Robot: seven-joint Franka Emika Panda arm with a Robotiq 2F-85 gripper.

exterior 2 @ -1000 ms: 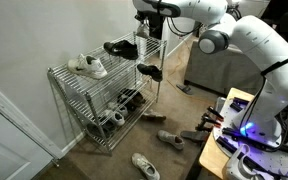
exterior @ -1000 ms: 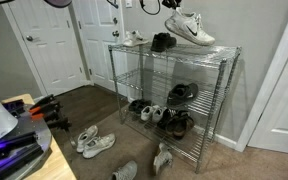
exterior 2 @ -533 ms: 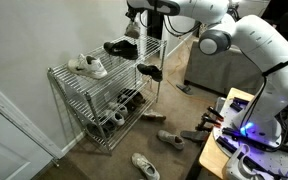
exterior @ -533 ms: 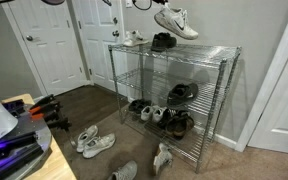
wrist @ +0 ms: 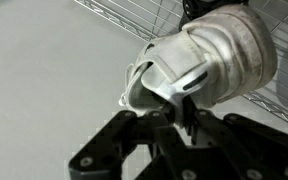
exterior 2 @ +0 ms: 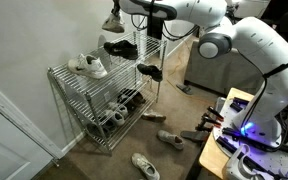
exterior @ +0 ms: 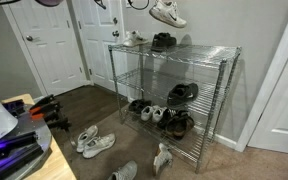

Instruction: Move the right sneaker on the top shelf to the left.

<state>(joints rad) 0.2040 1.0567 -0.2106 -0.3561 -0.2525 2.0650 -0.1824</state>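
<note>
My gripper (exterior: 144, 3) is shut on the right sneaker (exterior: 168, 13), a white low-top, and holds it in the air well above the top shelf (exterior: 209, 51) of the chrome wire rack. In an exterior view the sneaker (exterior 2: 112, 21) hangs over the black sneaker (exterior 2: 121, 47). In the wrist view the fingers (wrist: 174, 112) pinch the sneaker's collar (wrist: 209, 60). A black sneaker (exterior: 163, 41) and a smaller white shoe (exterior: 132, 39) lie on the top shelf (exterior 2: 79, 78).
Lower tiers hold more shoes (exterior: 182, 94) (exterior: 154, 113). Loose shoes (exterior: 96, 142) lie on the floor in front of the rack. A white door (exterior: 46, 45) stands behind. A desk with electronics (exterior: 14, 135) is in the foreground.
The gripper has carried the white sneaker further up above the right end of the top shelf and sideways toward the black sneaker's end.
</note>
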